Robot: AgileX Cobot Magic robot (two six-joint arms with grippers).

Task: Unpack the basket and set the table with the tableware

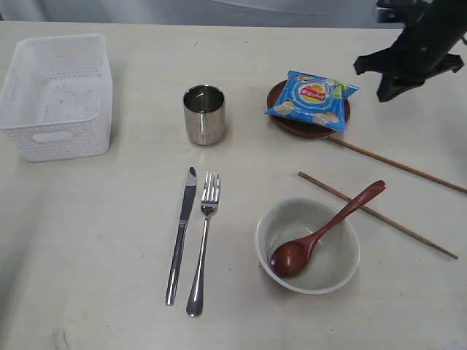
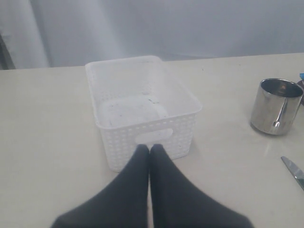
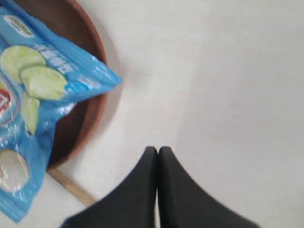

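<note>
Fork [image 1: 203, 248], knife [image 1: 180, 237] lower centre; basket [image 1: 73, 142] upper left empty. Left gripper [image 2: 149, 149], right gripper [image 3: 158, 151] pinched shut, empty; best retreat high, clear of chopsticks [image 1: 408, 232].

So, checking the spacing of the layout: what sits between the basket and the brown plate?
The steel cup stands upright between the basket and the plate, apart from both, with bare table either side. The exterior view shows this.

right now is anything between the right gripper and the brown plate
Nothing on the table lies between the right gripper and the plate; the blue chip bag lies on that plate, covering much of it.
</note>
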